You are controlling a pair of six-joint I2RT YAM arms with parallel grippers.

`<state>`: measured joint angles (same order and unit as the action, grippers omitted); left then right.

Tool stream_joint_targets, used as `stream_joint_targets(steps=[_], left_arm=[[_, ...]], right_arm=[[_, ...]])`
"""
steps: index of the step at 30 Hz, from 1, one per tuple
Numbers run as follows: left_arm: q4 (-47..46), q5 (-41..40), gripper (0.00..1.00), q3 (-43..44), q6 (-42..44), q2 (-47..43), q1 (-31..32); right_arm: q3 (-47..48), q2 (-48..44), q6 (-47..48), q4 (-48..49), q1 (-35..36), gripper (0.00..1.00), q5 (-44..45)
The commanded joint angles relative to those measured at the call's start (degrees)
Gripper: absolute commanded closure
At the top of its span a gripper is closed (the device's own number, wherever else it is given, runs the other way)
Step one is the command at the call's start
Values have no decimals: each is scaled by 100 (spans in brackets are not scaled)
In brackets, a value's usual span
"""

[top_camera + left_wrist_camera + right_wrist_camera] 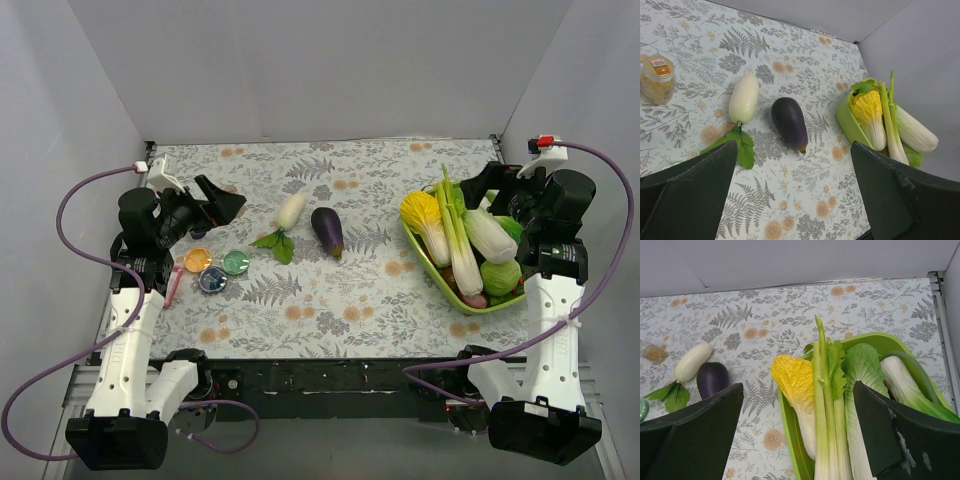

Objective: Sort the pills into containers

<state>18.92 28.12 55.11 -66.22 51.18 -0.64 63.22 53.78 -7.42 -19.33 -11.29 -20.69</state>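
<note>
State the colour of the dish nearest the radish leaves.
The dish is green, best seen from top external view.

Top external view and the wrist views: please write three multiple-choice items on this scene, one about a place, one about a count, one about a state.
1. Where on the table is the orange dish?
A. at its left side, near the left arm
B. at its far right corner
C. in its middle

2. How many small round dishes lie together there?
A. two
B. three
C. five

3. How does the left gripper stand?
A. shut on a dish
B. shut on nothing
C. open, gripping nothing

Answers:
1 A: the top view shows it close beside the left arm.
2 B: the orange dish, the green dish and the blue dish form one cluster.
3 C: in the left wrist view its fingers stand wide apart and hold nothing.
</note>
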Motion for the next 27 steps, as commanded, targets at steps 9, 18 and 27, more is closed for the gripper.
stream_joint_targets(steps=[9, 18, 27], left_arm=[[235, -79, 2, -44, 126, 120, -15], [1244, -692, 2, 236, 302, 1060, 266], [2151, -3075, 2, 984, 609, 2738, 1409]], right_arm=[[-20, 1, 1336, 299, 21, 2, -1514], [-476, 247, 3906, -1019, 661, 2, -3847], [-1320, 291, 4100, -695, 1594, 2, -3627]])
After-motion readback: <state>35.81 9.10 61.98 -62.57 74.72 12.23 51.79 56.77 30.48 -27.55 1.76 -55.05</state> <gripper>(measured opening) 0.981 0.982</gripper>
